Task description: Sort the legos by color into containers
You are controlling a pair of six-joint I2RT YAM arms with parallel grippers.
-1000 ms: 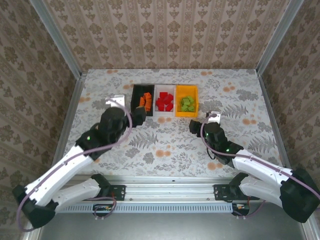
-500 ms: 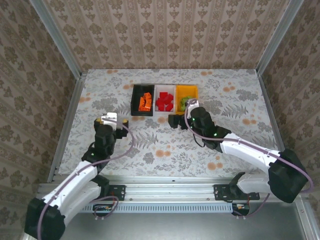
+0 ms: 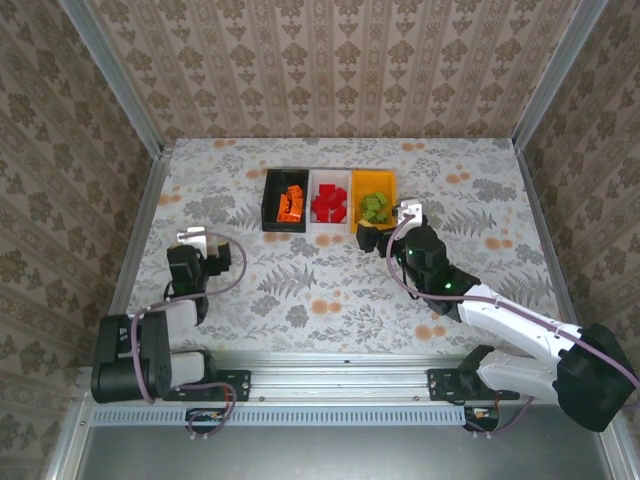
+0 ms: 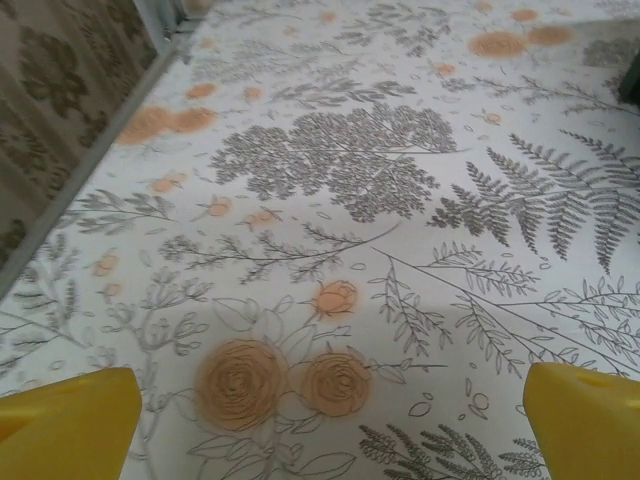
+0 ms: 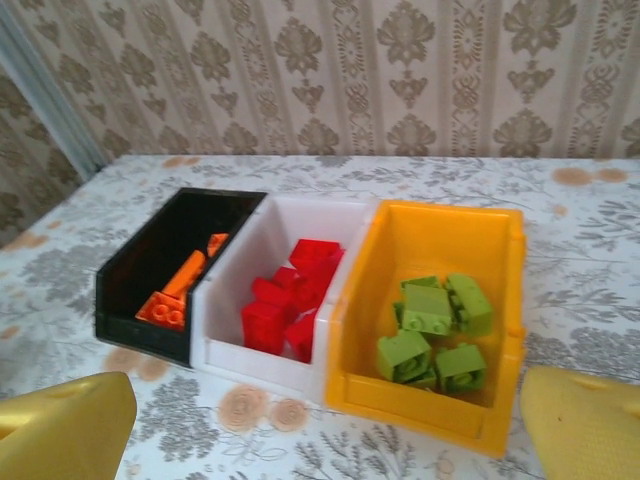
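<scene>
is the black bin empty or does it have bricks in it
Not empty: the black bin has orange bricks lying on its floor.

1 black bin (image 5: 128,268), 1 white bin (image 5: 238,272), 1 orange-yellow bin (image 5: 425,243); at least 4 green legos (image 5: 427,309) in view.

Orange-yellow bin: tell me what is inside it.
Several light green legos lie piled inside the orange-yellow bin. The floor under the pile and just behind the near wall is covered.

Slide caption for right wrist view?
Open right gripper; orange legos in black bin, red in white bin, green in yellow bin.
</scene>
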